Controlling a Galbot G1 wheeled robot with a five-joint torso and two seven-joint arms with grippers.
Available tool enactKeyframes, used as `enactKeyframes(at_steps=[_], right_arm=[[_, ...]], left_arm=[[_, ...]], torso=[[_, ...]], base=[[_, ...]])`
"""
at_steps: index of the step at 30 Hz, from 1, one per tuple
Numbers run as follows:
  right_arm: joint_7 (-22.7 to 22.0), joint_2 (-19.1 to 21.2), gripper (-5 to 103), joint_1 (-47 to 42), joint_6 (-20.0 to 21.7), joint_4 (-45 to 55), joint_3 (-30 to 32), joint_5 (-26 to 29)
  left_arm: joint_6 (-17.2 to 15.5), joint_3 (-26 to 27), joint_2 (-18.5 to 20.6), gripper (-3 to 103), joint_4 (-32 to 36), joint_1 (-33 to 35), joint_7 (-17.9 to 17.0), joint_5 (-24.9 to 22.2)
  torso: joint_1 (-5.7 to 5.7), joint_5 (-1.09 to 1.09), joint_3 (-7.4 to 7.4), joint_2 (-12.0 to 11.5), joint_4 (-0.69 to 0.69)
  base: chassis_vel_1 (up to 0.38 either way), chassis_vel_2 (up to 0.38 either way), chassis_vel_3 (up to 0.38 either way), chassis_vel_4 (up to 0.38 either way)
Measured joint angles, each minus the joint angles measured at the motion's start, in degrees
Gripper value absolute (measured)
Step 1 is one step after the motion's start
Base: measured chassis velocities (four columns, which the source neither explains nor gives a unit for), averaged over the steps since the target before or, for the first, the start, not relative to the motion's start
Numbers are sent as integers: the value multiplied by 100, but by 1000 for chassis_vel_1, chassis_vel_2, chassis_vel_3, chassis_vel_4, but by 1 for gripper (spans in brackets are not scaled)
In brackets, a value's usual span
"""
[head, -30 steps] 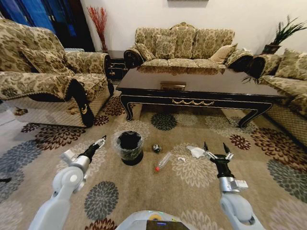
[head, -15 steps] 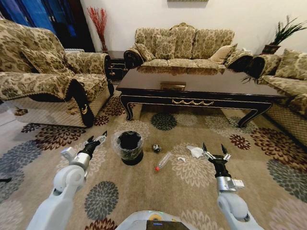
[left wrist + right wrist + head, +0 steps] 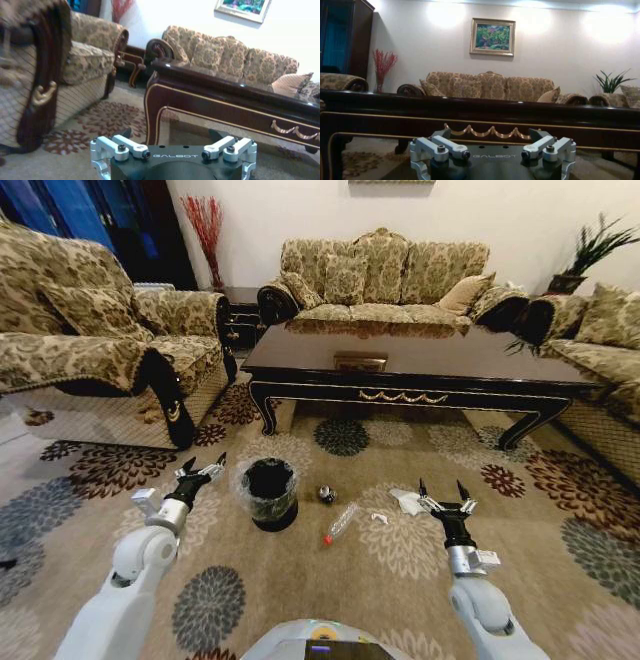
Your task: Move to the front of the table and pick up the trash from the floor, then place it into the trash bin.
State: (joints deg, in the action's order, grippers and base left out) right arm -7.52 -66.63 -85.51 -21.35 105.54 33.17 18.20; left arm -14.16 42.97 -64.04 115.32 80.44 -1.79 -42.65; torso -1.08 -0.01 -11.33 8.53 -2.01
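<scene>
The dark brown table [image 3: 420, 360] stretches across the room ahead; its gold-trimmed front edge [image 3: 485, 131] faces me. On the carpet before it stands the black trash bin [image 3: 270, 493] with a clear bag over its rim. The trash lies to the bin's right: a dark shiny ball [image 3: 327, 494], a clear bottle [image 3: 341, 522] with a red cap, a small white scrap [image 3: 379, 518] and white crumpled paper [image 3: 407, 501]. My left gripper [image 3: 204, 469] hovers open just left of the bin. Open too, my right gripper [image 3: 441, 495] hangs beside the white paper.
Patterned sofas [image 3: 90, 350] line the left, the back [image 3: 380, 280] and the right [image 3: 600, 350]. A small dark side table [image 3: 240, 315] fills the back left corner, and a potted plant [image 3: 585, 255] stands at the back right. The table's near left leg [image 3: 152, 108] is well ahead of my left gripper.
The whole view has shifted slightly, so the camera moved closer to the table. My left gripper sits a little higher and my right a little lower, both still open.
</scene>
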Motion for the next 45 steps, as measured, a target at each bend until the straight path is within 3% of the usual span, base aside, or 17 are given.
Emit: enactKeyframes(at_steps=[5,9,10,12,13,15,20,32,36,42,45], right_arm=[[8,-5,100,66,-13,-72,-24,-4],[5,-10,100,89,-12,-148,-43,-21],[1,-8,100,96,-12,-171,-47,-23],[-6,11,100,108,-9,-225,-48,-31],[-6,11,100,108,-9,-225,-48,-31],[-20,65,100,122,-6,-307,-41,-32],[-23,101,100,125,-2,-345,-41,-36],[-29,42,100,216,-11,-520,-107,-121],[-30,7,100,265,-20,-580,-147,-131],[-74,-60,100,331,-16,-645,-237,-164],[-106,-86,100,354,-9,-663,-268,-163]], left_arm=[[10,-213,-56,100,-220,-159,62,80],[-90,-357,-61,100,-432,-319,-91,-201],[-247,-419,-65,100,-473,-371,-340,-515],[-838,-525,-108,100,-497,-452,-1190,-1446],[-838,-525,-108,100,-497,-452,-1190,-1446],[-1453,-672,-175,100,-706,-608,-1785,-2008],[-1869,-967,-208,100,-935,-766,-2131,-2125],[-1897,-1315,-219,103,-1561,-1009,-2231,-1683],[-1871,-1304,-225,96,-1685,-1023,-2238,-1684],[-1794,-1315,-223,70,-1844,-1076,-2198,-1723],[-1744,-1325,-222,64,-1846,-1073,-2178,-1723]], torso=[[-4,0,-2,-1,-2],[2,1,1,0,0],[3,1,2,0,0],[3,1,2,0,0],[3,1,2,0,0],[1,1,0,0,-1],[1,1,1,0,-1],[1,1,1,0,-1],[1,1,1,0,-1],[1,1,1,0,0],[1,1,1,0,0]], base=[[-122,100,106,-103],[-8,13,15,4],[0,0,0,0],[0,0,0,0],[0,0,0,0],[0,0,0,0],[0,0,0,0],[0,0,0,0],[0,0,0,0],[0,0,0,0],[0,0,0,0]])
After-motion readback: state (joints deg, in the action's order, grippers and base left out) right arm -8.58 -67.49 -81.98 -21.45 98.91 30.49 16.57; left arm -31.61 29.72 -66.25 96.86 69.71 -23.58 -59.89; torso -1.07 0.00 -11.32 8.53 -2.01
